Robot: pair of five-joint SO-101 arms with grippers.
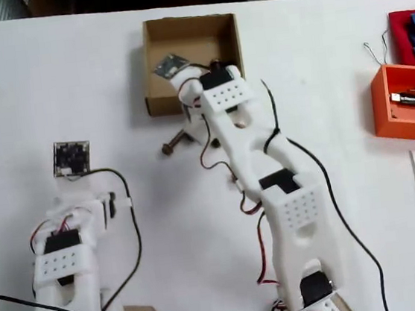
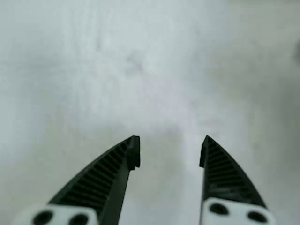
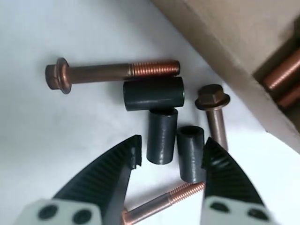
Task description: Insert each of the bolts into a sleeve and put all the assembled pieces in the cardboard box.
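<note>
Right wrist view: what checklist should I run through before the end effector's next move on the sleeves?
1. Right end effector open: ok.
2. One sleeve alone between its jaws: not ok; the middle sleeve and a second sleeve lie close together there.
3. Top bolt clear of the jaws: ok.
4. Left end effector open over bare table: ok.
5. Pieces inside the cardboard box already sleeved: cannot tell.

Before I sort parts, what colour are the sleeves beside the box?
The sleeves are black, clearest in the right wrist view.
</note>
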